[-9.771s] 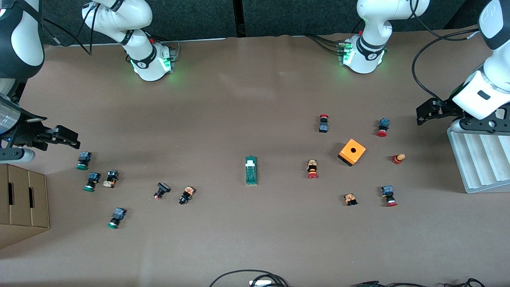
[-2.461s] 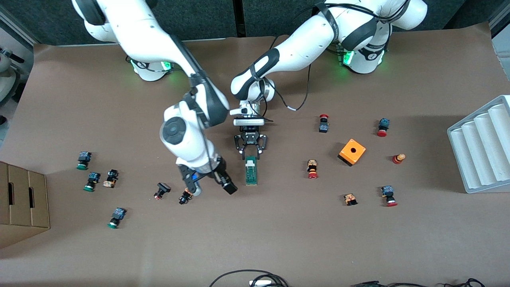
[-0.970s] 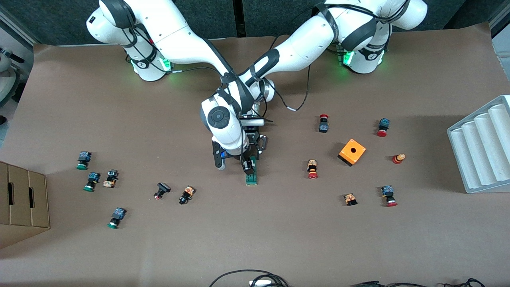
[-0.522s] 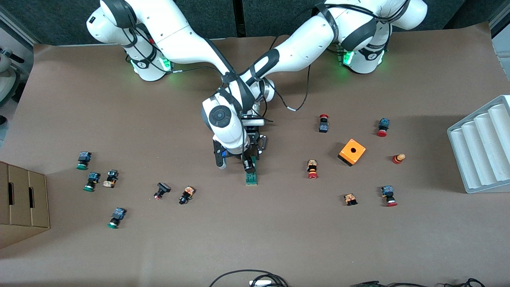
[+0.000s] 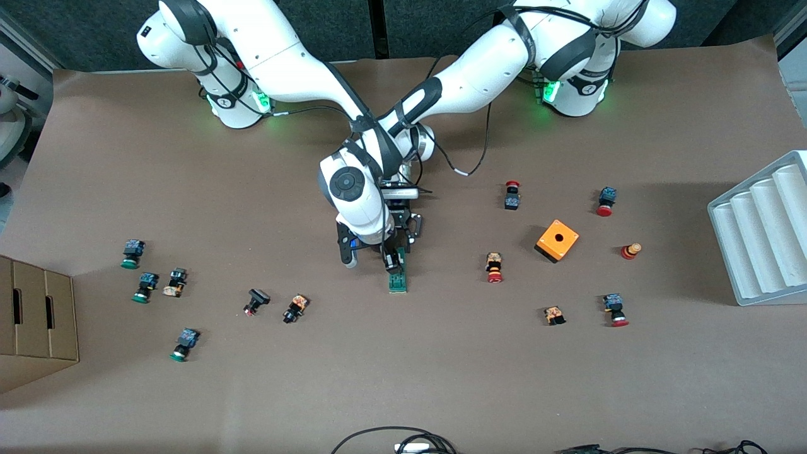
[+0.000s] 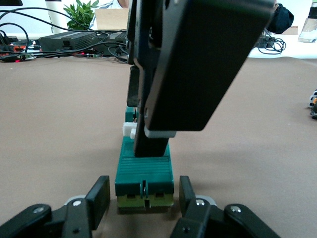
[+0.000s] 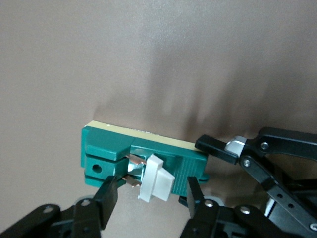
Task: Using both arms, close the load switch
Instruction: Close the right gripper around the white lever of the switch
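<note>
We are working mid-table on the load switch (image 5: pixel 398 279). Our right gripper (image 7: pixel 148 196) is straddling its white tab (image 7: pixel 156 180), fingers apart, not yet pinching. Our left gripper (image 6: pixel 143 194) is bracketing the block's end, fingers alongside but seemingly unclamped. If that end stays loose, pressing the tab could be skidding or tipping the switch.
</note>
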{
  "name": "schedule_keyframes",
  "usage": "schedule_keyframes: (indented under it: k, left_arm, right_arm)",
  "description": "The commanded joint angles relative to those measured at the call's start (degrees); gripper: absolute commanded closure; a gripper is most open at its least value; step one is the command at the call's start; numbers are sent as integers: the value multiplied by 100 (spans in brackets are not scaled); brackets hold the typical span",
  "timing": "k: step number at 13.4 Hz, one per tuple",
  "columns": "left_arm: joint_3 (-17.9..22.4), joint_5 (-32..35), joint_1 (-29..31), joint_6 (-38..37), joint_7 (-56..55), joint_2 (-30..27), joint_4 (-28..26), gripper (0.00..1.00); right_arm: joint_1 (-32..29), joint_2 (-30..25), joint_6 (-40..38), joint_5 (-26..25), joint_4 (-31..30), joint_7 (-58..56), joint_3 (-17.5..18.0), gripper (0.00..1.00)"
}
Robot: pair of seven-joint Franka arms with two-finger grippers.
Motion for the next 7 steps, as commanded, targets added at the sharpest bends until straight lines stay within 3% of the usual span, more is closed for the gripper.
schedule_keyframes:
  k: [1,4,7]
  left_arm:
    - [47,104,-81,-93,-94,97,153,35]
    - [47,104,-81,-93,-94,97,153,35]
    - [47,104,-81,-93,-94,97,144,35]
  right_arm:
    - [59,40,183,166,-34,3,-22,37]
    - [85,57,209,166,-34,3,-22,39]
    - [85,57,209,166,-25,-6,-22,52]
